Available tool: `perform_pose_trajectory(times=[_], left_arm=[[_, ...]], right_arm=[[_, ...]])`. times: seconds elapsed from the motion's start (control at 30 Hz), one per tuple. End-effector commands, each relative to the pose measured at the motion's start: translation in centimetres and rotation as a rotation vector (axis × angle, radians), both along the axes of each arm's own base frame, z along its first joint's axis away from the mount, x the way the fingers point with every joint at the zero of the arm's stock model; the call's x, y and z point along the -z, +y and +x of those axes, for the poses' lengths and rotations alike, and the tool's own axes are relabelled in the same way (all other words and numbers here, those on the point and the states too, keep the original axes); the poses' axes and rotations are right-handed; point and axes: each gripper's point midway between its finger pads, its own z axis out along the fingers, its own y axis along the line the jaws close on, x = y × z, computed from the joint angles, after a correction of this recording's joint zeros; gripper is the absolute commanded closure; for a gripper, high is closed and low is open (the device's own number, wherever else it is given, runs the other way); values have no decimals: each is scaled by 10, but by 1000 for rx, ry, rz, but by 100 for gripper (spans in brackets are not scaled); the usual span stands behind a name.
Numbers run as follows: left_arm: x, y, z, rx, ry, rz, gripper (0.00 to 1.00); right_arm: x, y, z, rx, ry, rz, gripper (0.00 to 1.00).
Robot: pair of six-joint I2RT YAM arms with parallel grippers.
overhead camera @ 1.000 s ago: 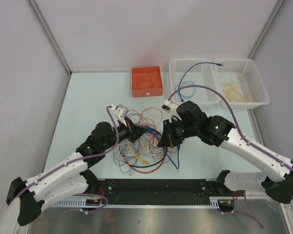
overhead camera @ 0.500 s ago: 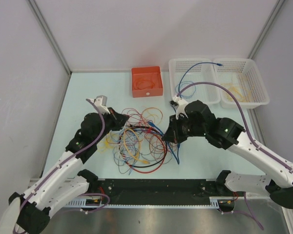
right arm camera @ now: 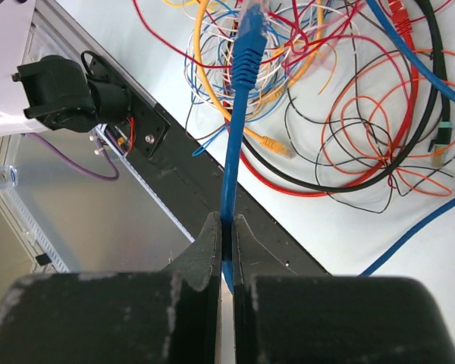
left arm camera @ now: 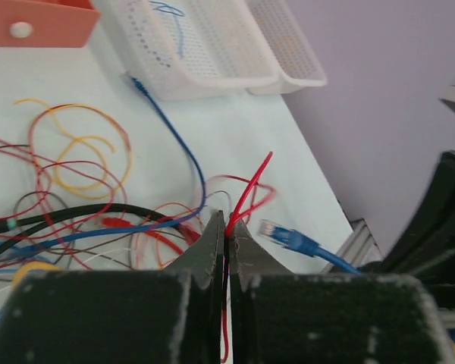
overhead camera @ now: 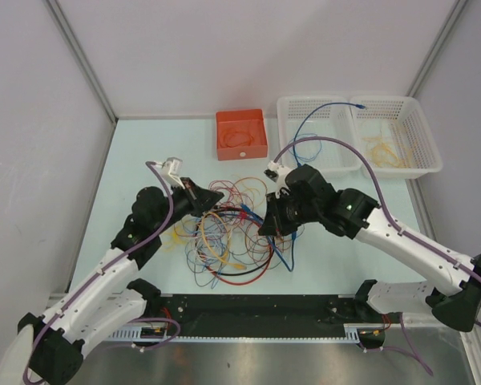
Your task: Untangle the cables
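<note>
The cables [overhead camera: 228, 237] lie in a loose tangle of red, orange, yellow, blue, white and black loops at the table's middle. My left gripper [overhead camera: 217, 196] is at the tangle's upper left edge. In the left wrist view this gripper [left arm camera: 227, 221] is shut on a thin red wire [left arm camera: 251, 184] that sticks up past its tips. My right gripper [overhead camera: 266, 228] is over the tangle's right side. There it [right arm camera: 226, 221] is shut on a blue cable [right arm camera: 240, 98], whose plug end [right arm camera: 251, 17] points away over the heap.
An orange box [overhead camera: 241, 148] stands behind the tangle. Two white baskets [overhead camera: 282, 120] [overhead camera: 423, 128] stand at the back right; a blue cable [overhead camera: 305, 127] trails from the left one and yellowish wires lie in the right one. A black rail [overhead camera: 256, 308] runs along the near edge.
My left gripper drew back to the left out of the tangle, then came partway back right. My right gripper shifted right and returned left. Both stayed shut.
</note>
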Motion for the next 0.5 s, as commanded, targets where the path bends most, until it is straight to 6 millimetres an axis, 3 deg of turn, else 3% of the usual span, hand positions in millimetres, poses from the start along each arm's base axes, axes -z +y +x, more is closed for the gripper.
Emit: perform_pose_trajectory(times=[0.0,0.23,0.33,0.47], left_arm=[[-62,-25,-22,154,-152,-116,100],[-89,-49,-45,277,-184,-131,100],[-87,-36,-33,167,-173,-90,100],[-60,-4,-9,-25,-91,55,100]], right_arm=[[-5,15,5,-30,-36,30,100],[7,33,20,-32,-48,29,100],[6,36,16,-48,-32,40,100],[0,20,15,-5,-70,13,100]])
